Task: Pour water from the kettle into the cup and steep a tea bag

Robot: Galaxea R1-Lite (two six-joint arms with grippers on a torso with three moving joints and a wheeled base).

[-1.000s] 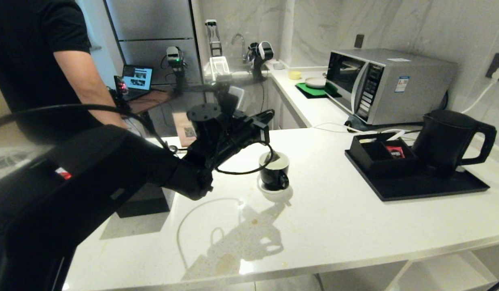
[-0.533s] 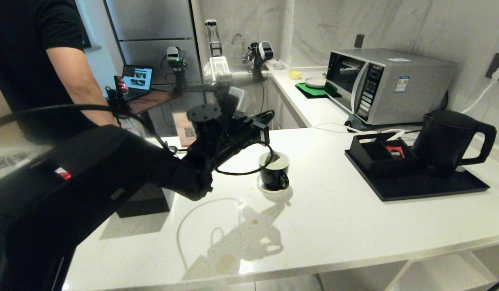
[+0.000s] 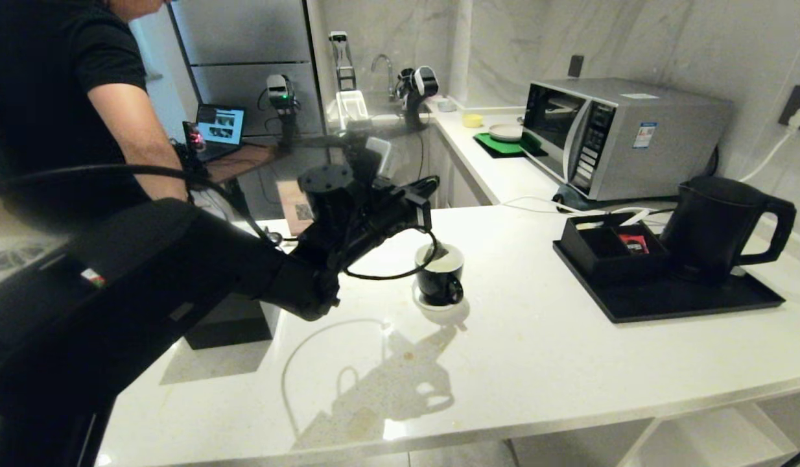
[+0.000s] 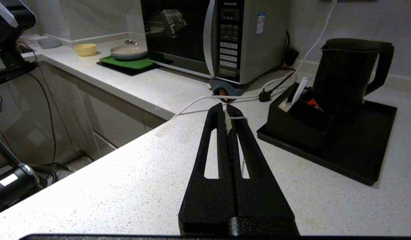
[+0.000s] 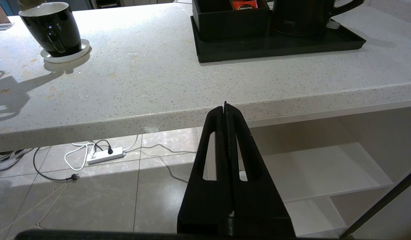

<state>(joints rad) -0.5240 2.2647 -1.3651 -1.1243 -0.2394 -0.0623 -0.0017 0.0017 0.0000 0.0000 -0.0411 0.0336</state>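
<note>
Left gripper [image 4: 225, 110]: fingers pressed together, clamped on a thin white string [image 4: 234, 119] that crosses the tip of 1 finger and hangs down below it. In the head view the left gripper [image 3: 432, 188] hovers just above the far rim of the cup [image 3: 440, 277]. A small dark grey shape sits at that rim directly under the fingertips; I cannot tell whether it is the tea bag.

Right gripper [image 5: 225, 108]: fingers shut flat against each other, holding nothing, parked below the counter's front edge, over the tiled floor.

Materials and shapes:
- Both grippers: matte black, rough-textured, long tapered fingers with 1 slot each.
- Cup: glossy black mug, white inside, small ear handle, standing upright on a round white coaster [image 3: 439, 303], below and just ahead of the left gripper.
- Kettle [image 3: 717, 224]: matte black, tapered, loop handle, well to the right of the left gripper, on a flat black tray [image 3: 672, 299].
- Black open box [image 3: 611, 250] with compartments, on the same tray, touching the kettle's left side; a red packet shows inside.
- Counter [image 3: 536, 363]: white speckled stone, glossy.
- Microwave [image 3: 623, 136]: brushed silver, behind the tray.

Versus 1 second earlier: left gripper, cup and kettle hold the same places. The person in the black shirt [image 3: 56, 97] behind the left arm has shifted slightly.
</note>
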